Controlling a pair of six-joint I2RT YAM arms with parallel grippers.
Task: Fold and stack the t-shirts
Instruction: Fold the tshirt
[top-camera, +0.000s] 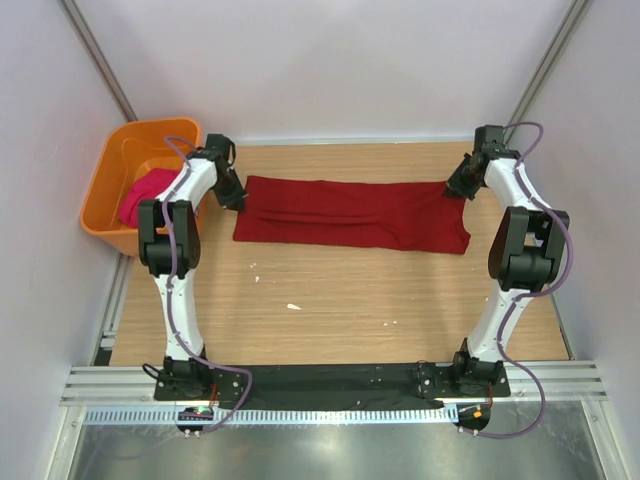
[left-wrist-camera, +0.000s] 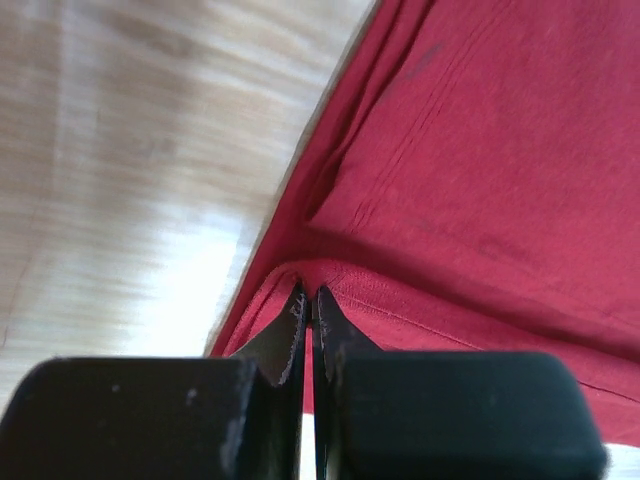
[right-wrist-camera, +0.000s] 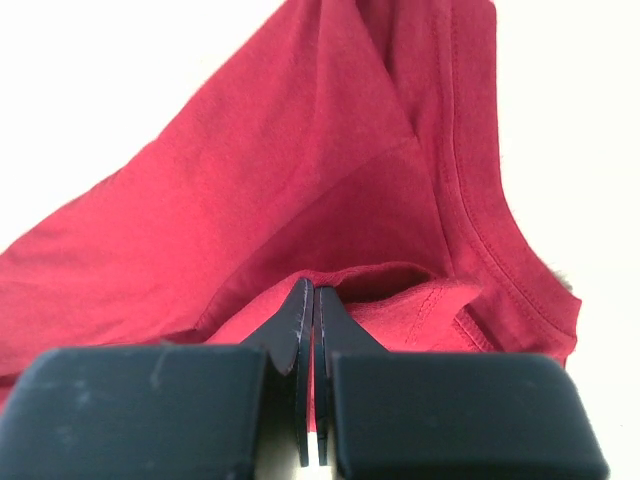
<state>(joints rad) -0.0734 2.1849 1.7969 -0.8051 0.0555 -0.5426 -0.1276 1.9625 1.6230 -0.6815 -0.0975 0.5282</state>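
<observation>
Left gripper (top-camera: 238, 199), seen from above, sits at the 9 o'clock end of the crimson t-shirt (top-camera: 350, 215), its jaws pressed together on that edge. The right gripper (top-camera: 457, 189) is closed the same way on the shirt's 3 o'clock end, at the far corner. The crimson t-shirt lies as a long folded band across the far half of the wooden worktop (top-camera: 330, 300), with a crease running along its length. Off the worktop's edge at about 10 o'clock stands an orange tub (top-camera: 98, 205) with the magenta t-shirt (top-camera: 145, 197) bunched inside.

From the left wrist, the left gripper (left-wrist-camera: 309, 303) has its tips together, pinching a rolled fold of red hem. Cloth fills the view from 12 to 4 o'clock, with bare worktop (left-wrist-camera: 120, 150) from 8 to 11 o'clock.

From the right wrist, the right gripper (right-wrist-camera: 313, 297) is also clamped on a small raised fold of red cloth. A double-stitched hem curves from 1 o'clock down to 4 o'clock.
</observation>
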